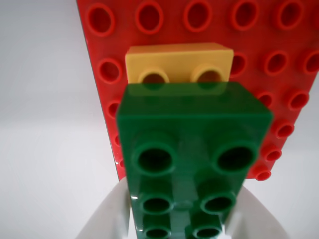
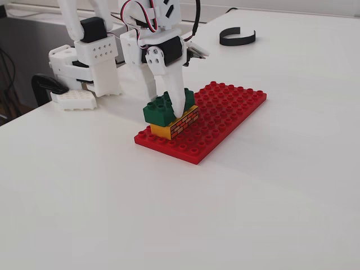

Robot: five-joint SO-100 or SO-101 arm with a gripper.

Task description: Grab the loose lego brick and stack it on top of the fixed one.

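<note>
the step in hand looks like the placing itself: the gripper (image 2: 169,104) has its two white fingers (image 2: 179,95) clamped on the sides of the loose lego brick (image 2: 164,107), the dark green one, and holds it right on top of the fixed one (image 2: 175,125), the yellow brick with the brick-wall sides, which sits near the left, near corner of the red baseplate (image 2: 230,112) in the fixed view; in that view the green brick seems to rest on the yellow one but slid toward the left and perhaps a little tilted, so i judge it not yet pressed home; whether its underside has caught the yellow studs i cannot tell; in the wrist view the green brick (image 1: 192,144) fills the near middle of the picture between the fingers (image 1: 107,216), and beyond its far edge the last row of the yellow brick (image 1: 179,57) shows uncovered, two studs in plain sight, with the baseplate (image 1: 279,30) spreading out far and to the right; the next move, as i judge it, calls for easing the green brick toward that far, uncovered end until the edges line up, then pushing straight down so the studs seat, and only then parting the fingers; a black curved strip (image 2: 237,37) lies on the white table (image 2: 281,197) well apart at the far right, clear of the work.
</note>
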